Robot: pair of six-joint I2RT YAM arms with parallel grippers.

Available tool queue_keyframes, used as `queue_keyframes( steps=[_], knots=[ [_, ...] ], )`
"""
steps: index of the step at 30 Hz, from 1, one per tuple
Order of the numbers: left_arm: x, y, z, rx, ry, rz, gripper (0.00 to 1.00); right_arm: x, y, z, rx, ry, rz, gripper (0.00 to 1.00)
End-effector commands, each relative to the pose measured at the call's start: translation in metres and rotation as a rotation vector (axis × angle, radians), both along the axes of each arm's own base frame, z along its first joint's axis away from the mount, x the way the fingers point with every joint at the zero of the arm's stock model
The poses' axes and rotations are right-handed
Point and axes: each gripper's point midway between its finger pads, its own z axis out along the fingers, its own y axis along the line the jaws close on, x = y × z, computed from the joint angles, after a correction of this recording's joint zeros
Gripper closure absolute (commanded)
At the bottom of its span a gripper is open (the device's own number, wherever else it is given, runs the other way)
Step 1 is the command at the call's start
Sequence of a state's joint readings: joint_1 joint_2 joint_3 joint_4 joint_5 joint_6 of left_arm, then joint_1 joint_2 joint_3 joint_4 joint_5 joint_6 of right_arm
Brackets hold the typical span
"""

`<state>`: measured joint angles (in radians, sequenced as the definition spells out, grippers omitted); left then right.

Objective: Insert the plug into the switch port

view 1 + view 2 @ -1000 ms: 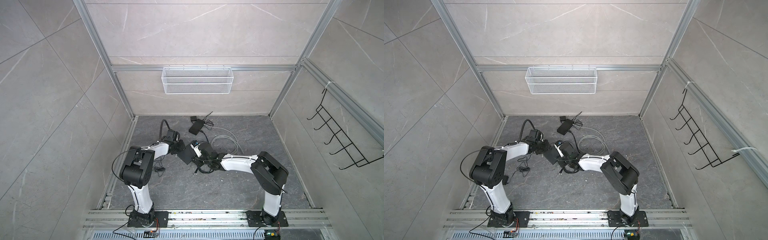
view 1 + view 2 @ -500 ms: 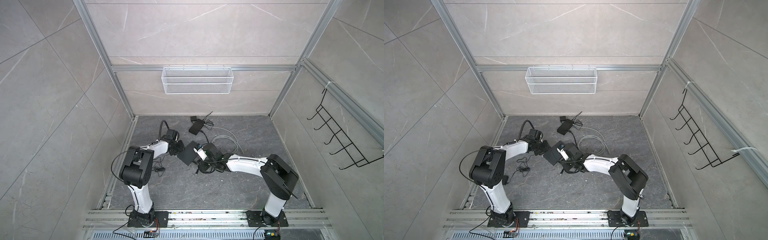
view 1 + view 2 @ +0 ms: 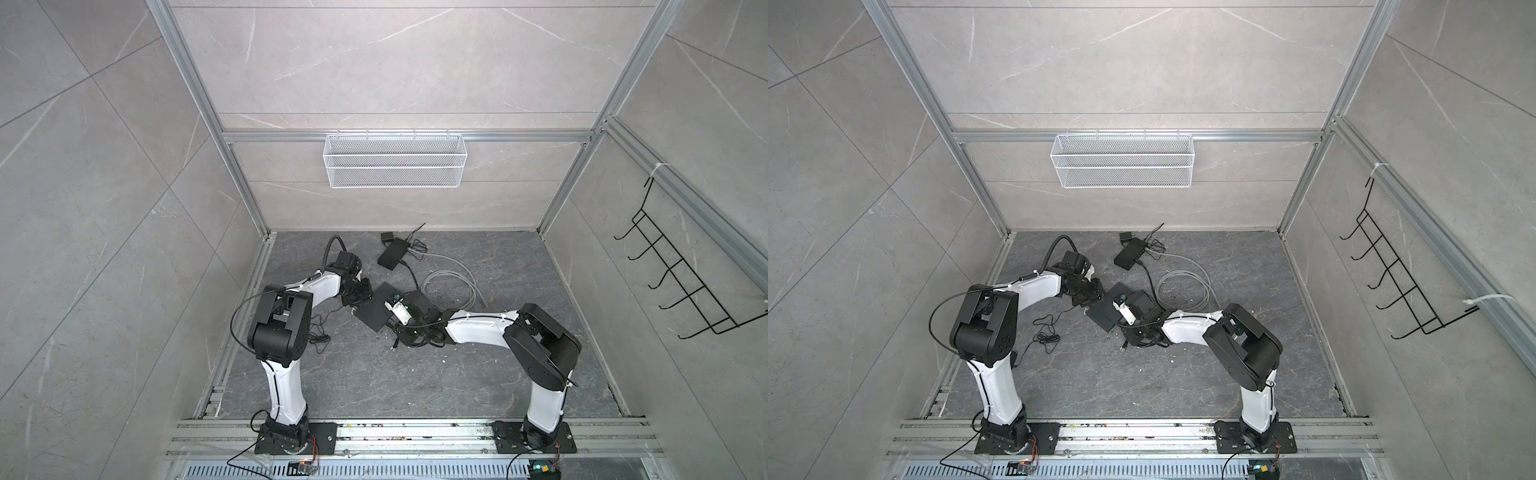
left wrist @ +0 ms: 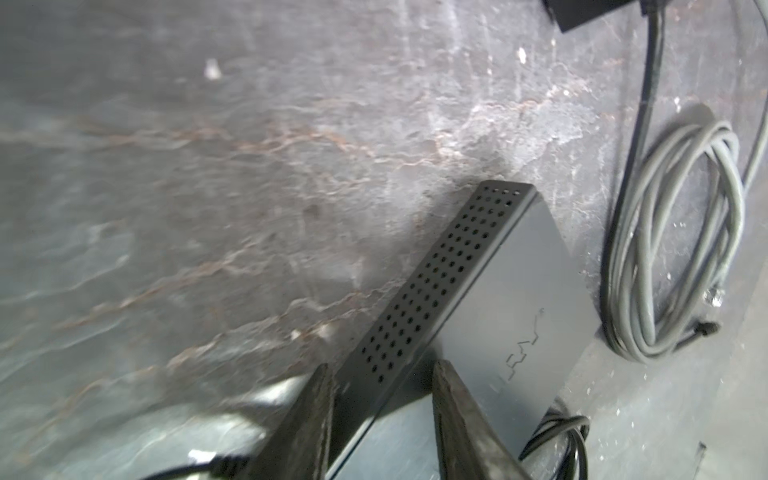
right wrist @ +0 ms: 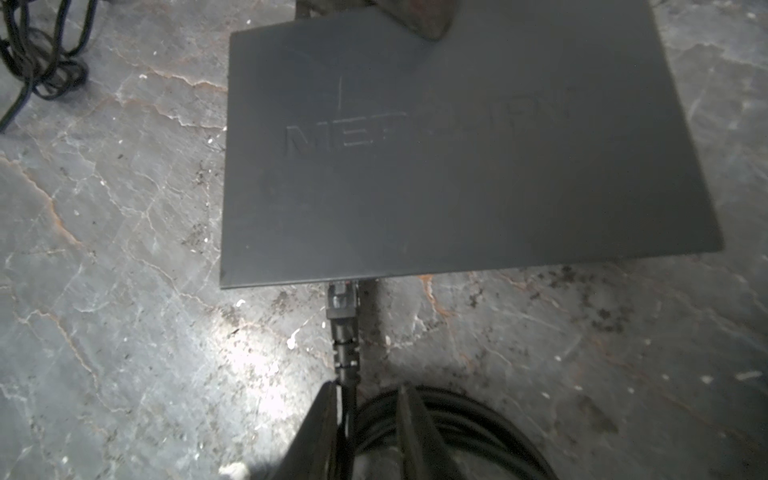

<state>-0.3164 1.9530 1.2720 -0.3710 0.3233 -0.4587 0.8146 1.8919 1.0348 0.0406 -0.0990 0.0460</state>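
Plug (image 5: 343,299) reaches the network switch (image 5: 457,145) port as both grips change.
Just ahead of the right jaws, now narrowed loosely around its black cable (image 5: 348,374), the plug's tip sits in the switch's edge, likely seated. The left jaws have slackened, straddling the switch unclamped.

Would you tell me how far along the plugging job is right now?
Done: the plug sits with its tip at the front edge of the switch. In hand: the right gripper straddles the cable behind it, jaws apart; the left gripper straddles a corner of the switch. Left: pushing it fully home, if it is not already seated; that cannot be seen.
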Motion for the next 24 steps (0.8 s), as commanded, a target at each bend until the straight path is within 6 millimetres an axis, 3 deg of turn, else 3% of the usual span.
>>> queue_keyframes(
  steps=[1, 6, 17, 24],
  knots=[
    [-0.021, -0.005, -0.019, 0.005, 0.088, -0.1, 0.58, -0.006, -0.004, -0.019, -0.023, 0.027, 0.012, 0.8],
    [-0.038, -0.01, -0.028, -0.035, 0.134, -0.132, 0.58, -0.002, 0.004, -0.026, -0.03, 0.053, 0.017, 0.82],
    [-0.086, -0.03, -0.037, -0.151, 0.282, -0.138, 0.64, 0.014, 0.006, -0.04, -0.056, 0.064, -0.064, 1.0],
    [-0.128, -0.045, -0.05, -0.141, 0.374, -0.169, 0.66, 0.036, 0.033, -0.009, 0.04, 0.013, -0.064, 1.0]
  ],
)
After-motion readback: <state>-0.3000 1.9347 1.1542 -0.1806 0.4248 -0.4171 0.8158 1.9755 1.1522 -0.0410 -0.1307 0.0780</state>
